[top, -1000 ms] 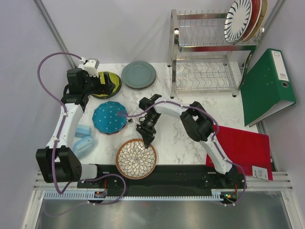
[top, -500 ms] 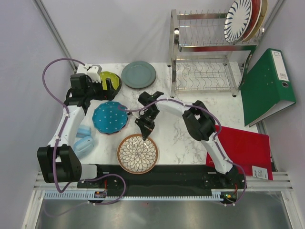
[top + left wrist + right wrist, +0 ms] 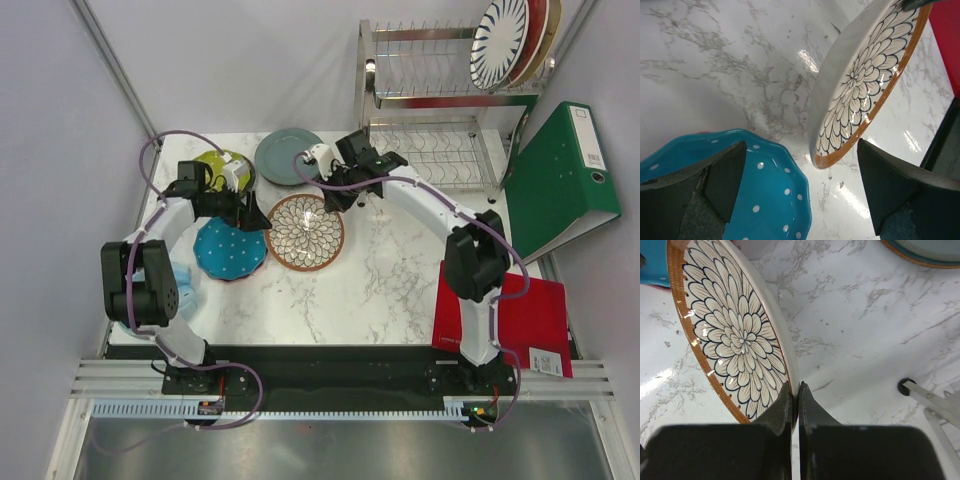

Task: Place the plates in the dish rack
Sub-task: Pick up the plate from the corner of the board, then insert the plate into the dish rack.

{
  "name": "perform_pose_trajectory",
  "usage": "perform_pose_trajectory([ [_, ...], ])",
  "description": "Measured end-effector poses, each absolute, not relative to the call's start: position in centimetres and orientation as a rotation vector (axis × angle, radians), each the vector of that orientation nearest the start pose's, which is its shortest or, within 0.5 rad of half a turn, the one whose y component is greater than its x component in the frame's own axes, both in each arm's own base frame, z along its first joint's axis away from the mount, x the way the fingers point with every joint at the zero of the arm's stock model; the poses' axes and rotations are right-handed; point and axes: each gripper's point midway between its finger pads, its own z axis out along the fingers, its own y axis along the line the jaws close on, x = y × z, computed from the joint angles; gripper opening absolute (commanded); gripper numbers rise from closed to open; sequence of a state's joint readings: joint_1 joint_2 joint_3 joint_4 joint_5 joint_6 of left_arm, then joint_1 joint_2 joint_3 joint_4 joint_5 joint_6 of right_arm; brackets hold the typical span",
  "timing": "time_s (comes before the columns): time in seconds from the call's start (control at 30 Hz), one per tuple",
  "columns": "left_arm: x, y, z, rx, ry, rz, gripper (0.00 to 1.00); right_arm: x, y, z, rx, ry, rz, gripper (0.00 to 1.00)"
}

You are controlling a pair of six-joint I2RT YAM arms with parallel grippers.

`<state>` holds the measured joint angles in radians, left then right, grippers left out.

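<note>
While the right gripper [image 3: 795, 386] pinches the rim of the flower-patterned plate [image 3: 735, 335], the left gripper [image 3: 800, 145] hangs wide open, empty.

Green binder [image 3: 562, 178] beside far-right corner of marble table [image 3: 380, 290]; red folder [image 3: 525, 312] at near-right edge; pale-blue objects [image 3: 186, 282] at left edge.

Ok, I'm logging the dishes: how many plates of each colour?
teal dotted plate: 1
lime plate: 1
grey-blue plate: 1
flower-pattern plate: 1
striped white plate: 1
dark red plate: 1
tan plate: 1
Total: 7
</note>
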<state>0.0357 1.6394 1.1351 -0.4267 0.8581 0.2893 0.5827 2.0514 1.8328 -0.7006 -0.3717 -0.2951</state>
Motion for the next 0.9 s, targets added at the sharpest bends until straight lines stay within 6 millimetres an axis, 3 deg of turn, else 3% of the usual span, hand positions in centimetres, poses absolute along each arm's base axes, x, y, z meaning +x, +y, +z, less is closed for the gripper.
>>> perform_pose_trajectory([
  [0.13,36.8,-12.6,11.8,0.708,2.185,-0.996,0.97,39.7,32.3,16.5,-1.169,2.114,0.55,0.0],
  [0.2,36.5,-13.6,11.9,0.761,2.17,-1.011,0.94,39.6,32.9,17.0,-1.168,2.095,0.559,0.0],
  [0.33,36.2,-16.2,12.2,0.87,2.121,-1.066,0.79,39.2,33.3,16.9,-1.179,2.093,0.559,0.0],
  [0.43,35.9,-17.5,12.2,0.91,2.099,-1.119,0.6,39.2,33.4,16.9,-1.176,2.095,0.561,0.0],
  [0.53,36.2,-17.5,12.1,0.921,2.087,-1.121,0.26,39.4,33.2,16.9,-1.173,2.096,0.549,0.0],
  [0.57,36.3,-17.4,12.2,0.926,2.08,-1.118,0.09,39.4,33.2,16.8,-1.171,2.1,0.549,0.0],
  [0.6,36.4,-17.3,12.3,0.928,2.072,-1.119,0.03,39.2,33.2,16.8,-1.173,2.1,0.56,0.0],
  [0.67,36.6,-17.1,12.2,0.954,2.055,-1.097,0.02,39.3,33.4,16.8,-1.152,2.103,0.568,0.0],
  [0.7,36.7,-17.1,12.2,0.959,2.054,-1.092,0.02,39.3,33.4,16.8,-1.148,2.107,0.571,0.02],
  [0.73,36.6,-17.1,12.1,0.961,2.054,-1.092,0.02,39.3,33.3,16.7,-1.149,2.105,0.571,0.2],
  [0.77,36.6,-17.1,12.1,0.963,2.057,-1.091,0.02,39.2,33.3,16.5,-1.148,2.108,0.573,0.29],
  [0.9,36.2,-17.1,12.0,0.964,2.068,-1.102,0.02,38.9,33.3,16.2,-1.129,2.12,0.597,0.43],
])
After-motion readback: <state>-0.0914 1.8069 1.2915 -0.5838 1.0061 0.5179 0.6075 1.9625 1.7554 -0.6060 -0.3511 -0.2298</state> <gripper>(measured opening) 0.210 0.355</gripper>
